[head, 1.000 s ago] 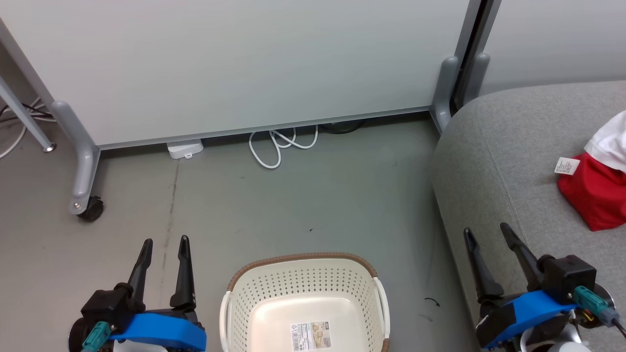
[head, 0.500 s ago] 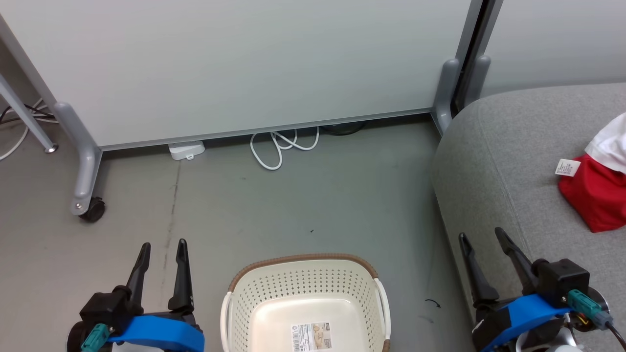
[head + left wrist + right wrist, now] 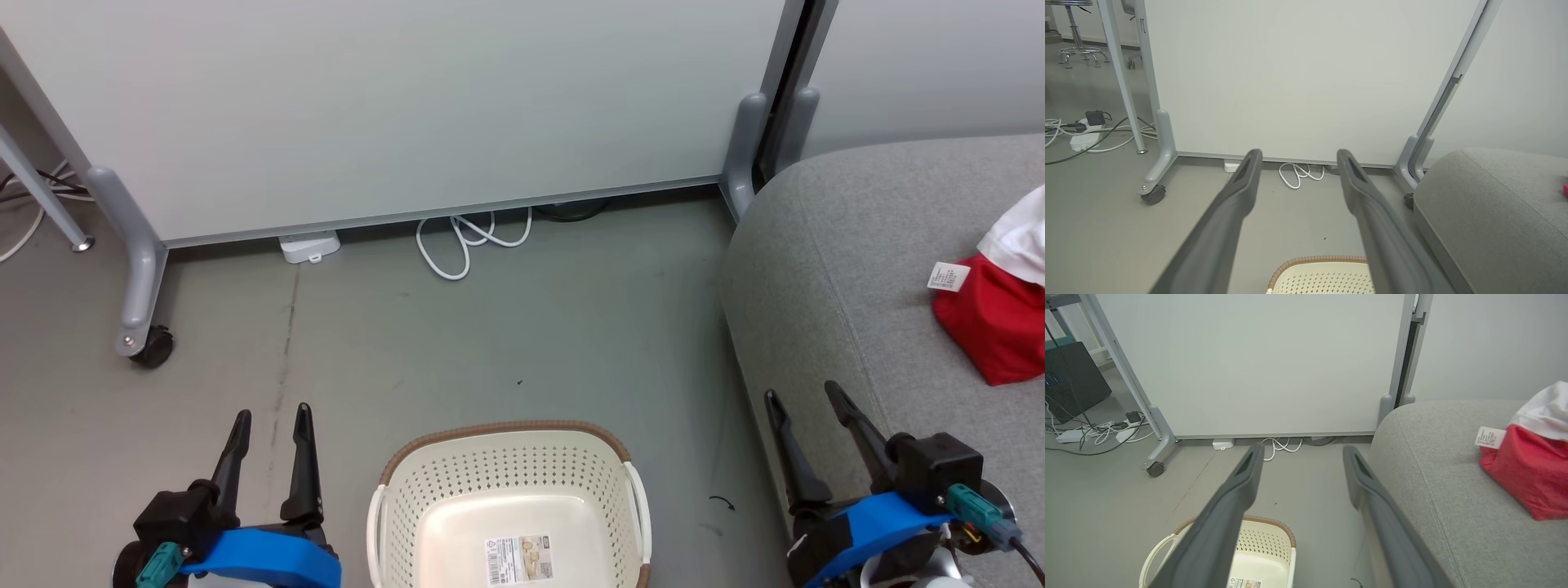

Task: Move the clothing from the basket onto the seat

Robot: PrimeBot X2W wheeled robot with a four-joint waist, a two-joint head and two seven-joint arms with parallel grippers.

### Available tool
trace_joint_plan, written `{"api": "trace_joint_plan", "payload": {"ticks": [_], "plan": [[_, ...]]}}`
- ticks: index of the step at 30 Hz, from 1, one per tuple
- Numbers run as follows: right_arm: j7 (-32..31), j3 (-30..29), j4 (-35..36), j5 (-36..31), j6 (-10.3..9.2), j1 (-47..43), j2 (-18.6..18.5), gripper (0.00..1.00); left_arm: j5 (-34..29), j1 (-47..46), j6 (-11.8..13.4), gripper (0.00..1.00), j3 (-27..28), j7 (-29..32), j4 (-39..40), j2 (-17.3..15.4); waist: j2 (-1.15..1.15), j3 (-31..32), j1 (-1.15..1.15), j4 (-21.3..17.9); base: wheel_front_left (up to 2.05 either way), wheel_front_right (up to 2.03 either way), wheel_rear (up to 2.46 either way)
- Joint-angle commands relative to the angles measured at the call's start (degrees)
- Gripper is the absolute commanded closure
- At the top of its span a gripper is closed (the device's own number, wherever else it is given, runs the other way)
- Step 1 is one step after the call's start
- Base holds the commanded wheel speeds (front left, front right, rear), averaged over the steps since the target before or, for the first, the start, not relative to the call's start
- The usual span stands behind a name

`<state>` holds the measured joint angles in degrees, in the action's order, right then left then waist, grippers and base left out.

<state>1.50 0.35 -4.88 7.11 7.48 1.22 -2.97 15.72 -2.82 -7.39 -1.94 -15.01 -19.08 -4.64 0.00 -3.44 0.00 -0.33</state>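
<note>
Clothing: red bundle with white trim and a white tag, lying on the seat, well apart from the basket.
Seat: grey cushion to the right of the basket.
Basket: upright on the floor between the grippers, a paper label on its bottom.
Left gripper: released, fingers spread, above the floor left of the basket.
Right gripper: released, fingers spread, at the seat's near edge, apart from the clothing.

Clothing cut by right edge; basket near side cut by bottom edge; tag print unreadable
</note>
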Motion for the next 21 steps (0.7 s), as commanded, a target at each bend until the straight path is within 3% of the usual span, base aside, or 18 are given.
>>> {"api": "trace_joint_plan", "payload": {"ticks": [1, 7, 8, 11, 21], "plan": [[-0.2, 0.0, 0.2, 0.2, 0.03, -0.3, 0.1, 0.0, 0.2, -0.6, -0.1, 0.0, 0.2, -0.2, 0.0, 0.1, 0.0, 0.0, 0.0, 0.0, 0.0, 0.0, 0.0], [-0.3, -0.4, 0.6, 0.4, 0.03, -0.6, 0.1, 0.0, -0.1, -0.8, -0.1, 0.0, 0.5, -0.3, -0.1, -0.2, 0.0, -0.3, 0.0, 0.0, 0.0, 0.0, 0.0], [-0.4, -0.3, 0.3, 0.1, 0.0, 0.0, 0.0, 1.0, 0.3, -0.1, 0.0, 1.0, 0.2, 0.0, -0.1, 0.0, 0.0, -0.3, 0.0, 0.0, 0.0, 0.0, 0.0], [-0.5, -0.2, -1.4, 0.1, 0.0, -0.5, 0.0, 1.0, 0.5, 1.0, 0.0, 1.0, 0.0, 0.3, -1.7, 0.2, 0.0, -0.3, 0.0, 0.0, 0.0, 0.0, 0.0], [-1.2, -0.7, -2.3, 12.0, 0.0, 0.3, -0.2, 1.0, 10.8, 0.3, 0.0, 1.0, 1.3, 3.3, -0.7, 0.4, 0.0, 0.0, 0.0, 0.0, 0.0, 0.0, 0.0]]}}
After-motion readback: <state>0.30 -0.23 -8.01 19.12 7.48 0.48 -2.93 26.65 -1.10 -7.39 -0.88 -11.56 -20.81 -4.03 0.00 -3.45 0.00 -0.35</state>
